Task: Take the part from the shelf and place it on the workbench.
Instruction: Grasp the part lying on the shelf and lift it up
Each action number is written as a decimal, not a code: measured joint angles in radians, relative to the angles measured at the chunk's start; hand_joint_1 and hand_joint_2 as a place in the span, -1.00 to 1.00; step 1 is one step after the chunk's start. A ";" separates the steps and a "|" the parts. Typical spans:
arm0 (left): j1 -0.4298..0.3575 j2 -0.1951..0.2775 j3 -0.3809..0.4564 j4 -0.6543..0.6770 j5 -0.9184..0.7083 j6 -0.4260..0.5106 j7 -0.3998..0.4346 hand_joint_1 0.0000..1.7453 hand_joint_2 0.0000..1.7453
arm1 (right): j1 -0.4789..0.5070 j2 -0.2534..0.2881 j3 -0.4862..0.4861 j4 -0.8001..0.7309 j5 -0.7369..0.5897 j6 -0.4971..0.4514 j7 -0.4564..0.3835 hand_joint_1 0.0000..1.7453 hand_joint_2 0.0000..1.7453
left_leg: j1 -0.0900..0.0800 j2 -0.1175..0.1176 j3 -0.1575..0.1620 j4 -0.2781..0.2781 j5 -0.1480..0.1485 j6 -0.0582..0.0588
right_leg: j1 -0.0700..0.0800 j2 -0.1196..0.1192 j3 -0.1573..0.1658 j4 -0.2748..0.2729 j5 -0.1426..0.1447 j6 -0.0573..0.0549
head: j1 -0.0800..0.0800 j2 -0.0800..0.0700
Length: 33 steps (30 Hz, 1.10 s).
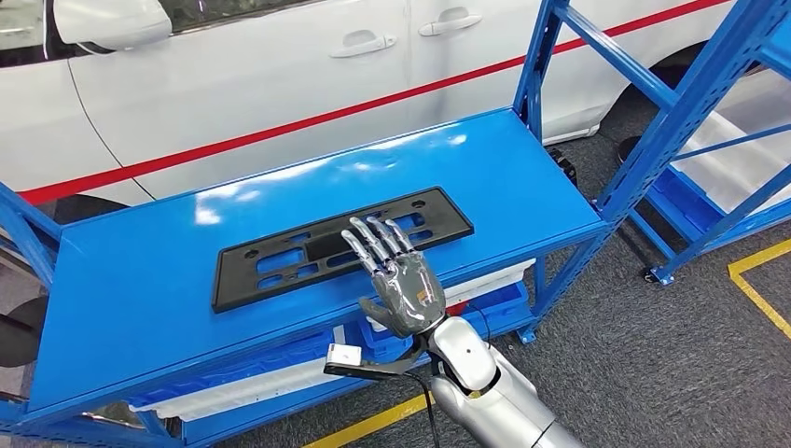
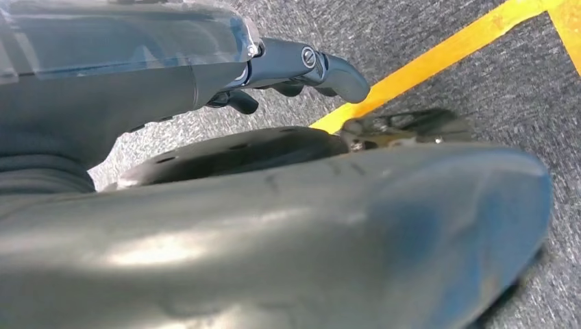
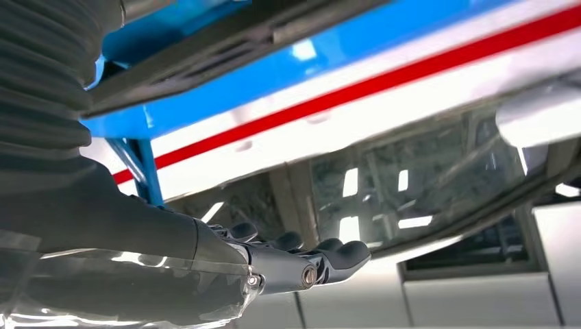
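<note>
A flat black rectangular part with several cut-outs lies on the blue top of a metal rack, near its middle. My right hand hovers over the part's near edge, palm down and fingers spread toward it, holding nothing. The right wrist view has that hand with straight fingers, and the part's dark edge against the blue surface. My left hand hangs low over grey carpet with its fingers loosely extended and nothing in them.
A white car with a red stripe stands right behind the rack. A second blue rack stands at the right. White bins sit on the level below the blue top. Yellow lines mark the grey floor.
</note>
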 joint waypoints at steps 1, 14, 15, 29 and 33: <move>0.001 0.000 0.000 0.000 0.001 0.000 -0.002 -1.00 -1.00 | -0.005 0.000 0.003 0.012 -0.008 0.004 -0.002 -1.00 1.00 | 0.000 0.000 -0.016 0.032 -0.004 -0.001 | 0.001 0.000 0.000 0.001 0.000 0.000 | 0.000 0.000; -0.002 0.000 0.000 0.000 0.006 -0.003 -0.027 -1.00 -1.00 | -0.122 0.014 0.031 0.193 -0.136 0.029 -0.047 -1.00 1.00 | -0.001 0.000 0.120 -0.270 0.142 0.051 | 0.001 0.001 -0.081 0.172 -0.095 0.043 | 0.004 0.000; -0.002 0.000 0.000 0.000 0.008 -0.003 -0.028 -1.00 -1.00 | -0.129 0.015 0.033 0.215 -0.147 0.029 -0.051 -1.00 1.00 | -0.001 0.000 0.118 -0.269 0.142 0.052 | -0.001 0.001 -0.111 0.234 -0.118 0.045 | 0.004 0.000; -0.001 0.001 0.000 0.000 0.015 -0.003 -0.037 -1.00 -1.00 | -0.217 0.076 0.040 0.392 -0.213 0.023 -0.061 -1.00 1.00 | -0.002 -0.001 0.042 -0.103 0.043 0.006 | 0.000 0.000 -0.008 0.003 0.003 0.001 | 0.002 0.000; 0.003 0.003 0.000 0.000 0.018 -0.004 -0.043 -1.00 -1.00 | -0.230 0.090 0.040 0.447 -0.227 0.019 -0.069 -1.00 1.00 | 0.000 -0.001 -0.016 0.002 0.036 0.000 | 0.002 0.000 -0.008 0.007 0.000 -0.001 | 0.002 0.000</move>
